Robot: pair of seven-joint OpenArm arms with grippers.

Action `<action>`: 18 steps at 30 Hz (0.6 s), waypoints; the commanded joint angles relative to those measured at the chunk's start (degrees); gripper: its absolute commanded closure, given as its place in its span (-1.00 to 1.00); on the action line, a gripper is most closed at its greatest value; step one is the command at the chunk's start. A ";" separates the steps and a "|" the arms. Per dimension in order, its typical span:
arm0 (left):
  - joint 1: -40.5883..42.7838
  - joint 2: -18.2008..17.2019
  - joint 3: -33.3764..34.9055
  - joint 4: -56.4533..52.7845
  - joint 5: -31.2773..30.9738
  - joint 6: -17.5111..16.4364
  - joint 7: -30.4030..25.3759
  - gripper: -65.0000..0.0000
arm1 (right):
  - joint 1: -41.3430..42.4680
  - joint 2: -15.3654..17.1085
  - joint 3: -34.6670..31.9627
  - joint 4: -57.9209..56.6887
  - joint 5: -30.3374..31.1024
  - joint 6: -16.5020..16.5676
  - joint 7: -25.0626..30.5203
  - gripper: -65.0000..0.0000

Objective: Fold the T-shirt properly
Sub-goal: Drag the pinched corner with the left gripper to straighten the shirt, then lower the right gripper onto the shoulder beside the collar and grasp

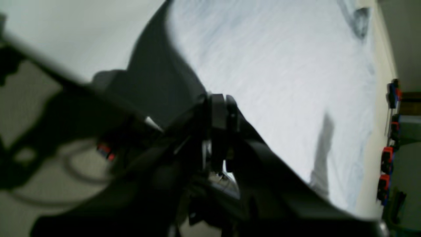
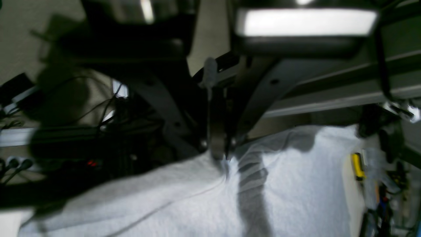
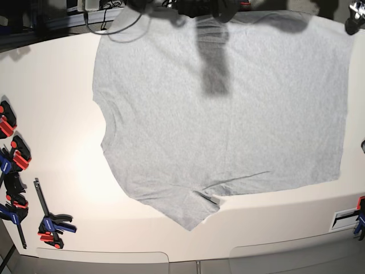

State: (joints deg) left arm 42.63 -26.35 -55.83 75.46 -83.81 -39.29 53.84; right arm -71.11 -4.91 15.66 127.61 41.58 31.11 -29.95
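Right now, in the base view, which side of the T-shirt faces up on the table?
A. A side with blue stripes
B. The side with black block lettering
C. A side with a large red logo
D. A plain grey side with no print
D: the T-shirt is spread over the white table, and its upper surface is plain heather grey, with only shadows and creases, no lettering.

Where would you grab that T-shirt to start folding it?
Probably the sleeve, which sticks out as a loose point at the near edge of the T-shirt. Come from the near side, low over the table; the far edge is held up off the table by both grippers.
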 commanded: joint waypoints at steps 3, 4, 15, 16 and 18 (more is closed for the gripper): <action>-2.45 -1.14 1.42 0.76 -1.19 -0.71 -0.48 1.00 | 4.98 0.00 -1.27 1.16 -3.82 0.90 0.33 1.00; -3.32 -1.14 2.34 0.76 -1.19 -0.71 -0.52 1.00 | 6.64 0.02 -2.10 1.16 -5.40 0.87 0.35 1.00; -10.86 -1.25 5.81 0.76 2.84 -0.71 -6.01 1.00 | 23.93 0.13 -15.13 -3.02 -20.94 -2.71 3.65 1.00; -11.67 -1.22 5.84 0.76 2.86 -0.71 -5.92 1.00 | 25.49 0.13 -16.15 -4.52 -22.01 -2.71 4.28 1.00; -13.05 -1.31 6.08 0.76 3.56 -0.71 -5.97 1.00 | 28.52 0.13 -17.77 -7.63 -23.80 -2.78 4.94 1.00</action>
State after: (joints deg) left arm 29.28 -26.35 -49.28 75.48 -79.02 -39.29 49.08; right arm -42.24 -4.75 -2.02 118.98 17.04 27.94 -26.28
